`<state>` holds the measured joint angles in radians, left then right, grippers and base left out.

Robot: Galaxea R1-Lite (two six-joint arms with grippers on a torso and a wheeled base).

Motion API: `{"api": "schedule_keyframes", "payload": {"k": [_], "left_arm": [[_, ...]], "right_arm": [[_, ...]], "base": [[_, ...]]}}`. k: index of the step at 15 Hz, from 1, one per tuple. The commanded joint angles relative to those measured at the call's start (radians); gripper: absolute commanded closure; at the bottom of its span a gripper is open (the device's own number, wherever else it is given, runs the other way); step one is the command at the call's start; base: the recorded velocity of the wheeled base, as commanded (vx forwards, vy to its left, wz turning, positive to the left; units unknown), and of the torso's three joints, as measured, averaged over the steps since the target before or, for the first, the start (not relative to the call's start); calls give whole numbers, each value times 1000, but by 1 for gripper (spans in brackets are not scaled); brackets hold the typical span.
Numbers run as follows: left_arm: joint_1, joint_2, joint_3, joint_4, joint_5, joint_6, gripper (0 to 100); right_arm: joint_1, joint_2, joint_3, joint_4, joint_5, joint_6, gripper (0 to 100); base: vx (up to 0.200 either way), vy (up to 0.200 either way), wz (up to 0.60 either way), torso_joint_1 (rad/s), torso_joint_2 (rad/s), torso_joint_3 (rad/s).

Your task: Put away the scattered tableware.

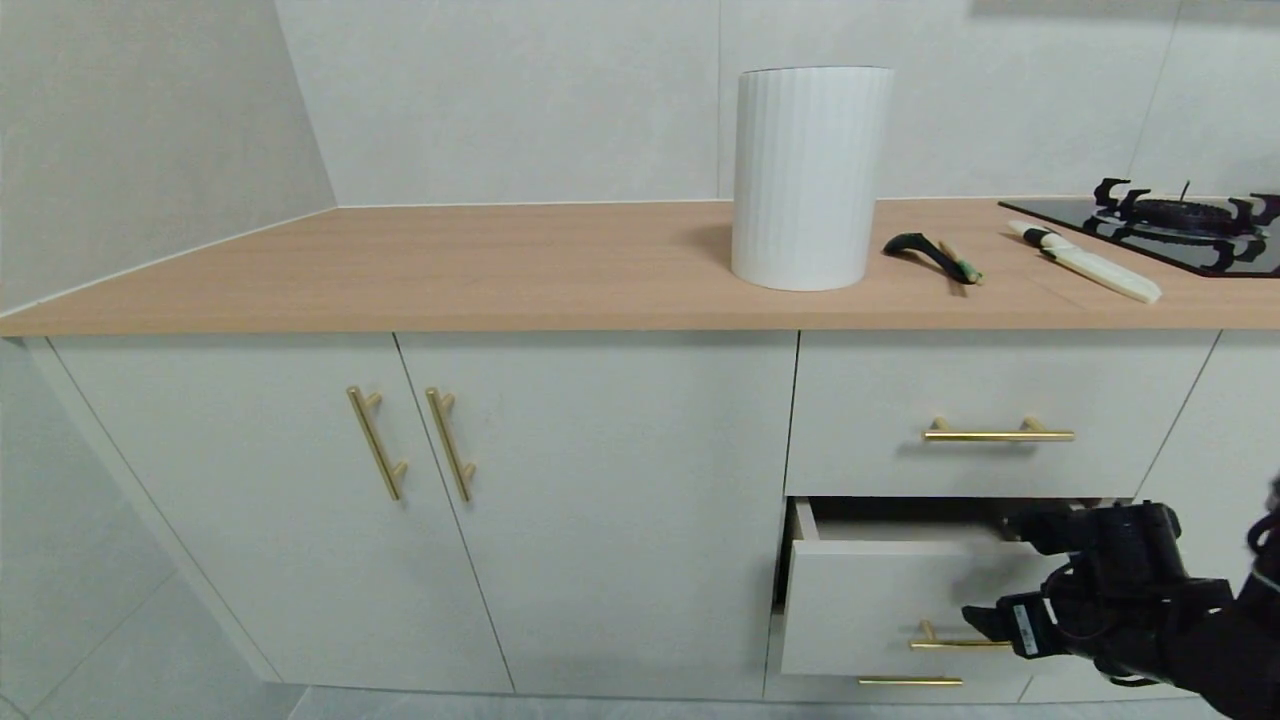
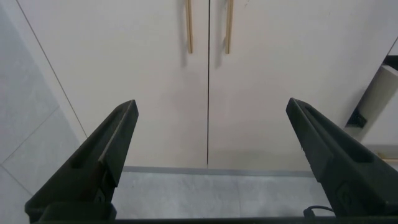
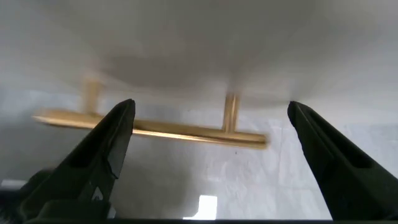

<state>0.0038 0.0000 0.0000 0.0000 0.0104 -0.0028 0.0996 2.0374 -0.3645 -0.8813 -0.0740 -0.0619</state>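
Long wooden counter [image 1: 500, 270] over pale cabinet doors [image 2: 208, 93]. Lower drawer [image 1: 870, 600] pulled partly open. White ribbed canister [image 1: 808, 180] upright on counter. Left gripper [image 2: 211, 107] spread wide, facing the doors. Right gripper [image 3: 211, 109] spread wide at drawer's brass handle [image 3: 155, 127]. Right of canister, lying flat: sheathed knife [image 1: 1085, 262], peeler [image 1: 935, 252]. Gripper label [image 1: 1025, 615] too small to read.

The right arm [image 1: 1235, 640] sits low at the right of the head view, bent at the wrist, with the right gripper [image 1: 990, 628] pointing forward and toward the left. Its 2 fingers [image 3: 106, 155] are spread wide apart. The left gripper [image 2: 208, 155] is held low and faces forward, its 2 fingers [image 2: 102, 155] likewise spread wide.
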Motion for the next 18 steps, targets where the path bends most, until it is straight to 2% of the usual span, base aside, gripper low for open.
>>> {"api": "schedule_keyframes", "payload": {"k": [1,2,3,4,5,8,10,12,13,18], "left_arm": [[1,0,0,0,0,0,0],[1,0,0,0,0,0,0],[1,0,0,0,0,0,0],[1,0,0,0,0,0,0],[1,0,0,0,0,-2,0],[1,0,0,0,0,0,0],[1,0,0,0,0,0,0],[1,0,0,0,0,0,0],[1,0,0,0,0,0,0],[1,0,0,0,0,0,0]], "right_arm": [[26,-398,-105,324,11,-4,0],[29,-474,-191,481,17,-4,0],[48,-551,-333,716,59,-3,0],[52,-574,-380,809,83,-1,0],[61,-563,-386,818,99,-3,0],[65,-454,-390,774,92,7,0],[80,-384,-375,673,79,28,0],[104,-301,-372,613,17,79,0],[104,-301,-372,613,17,79,0],[132,-89,-372,418,-43,163,0]], "base": [[0,0,0,0,0,0],[0,0,0,0,0,0],[0,0,0,0,0,0],[0,0,0,0,0,0],[0,0,0,0,0,0],[0,0,0,0,0,0],[0,0,0,0,0,0],[0,0,0,0,0,0],[0,0,0,0,0,0],[0,0,0,0,0,0]]}}
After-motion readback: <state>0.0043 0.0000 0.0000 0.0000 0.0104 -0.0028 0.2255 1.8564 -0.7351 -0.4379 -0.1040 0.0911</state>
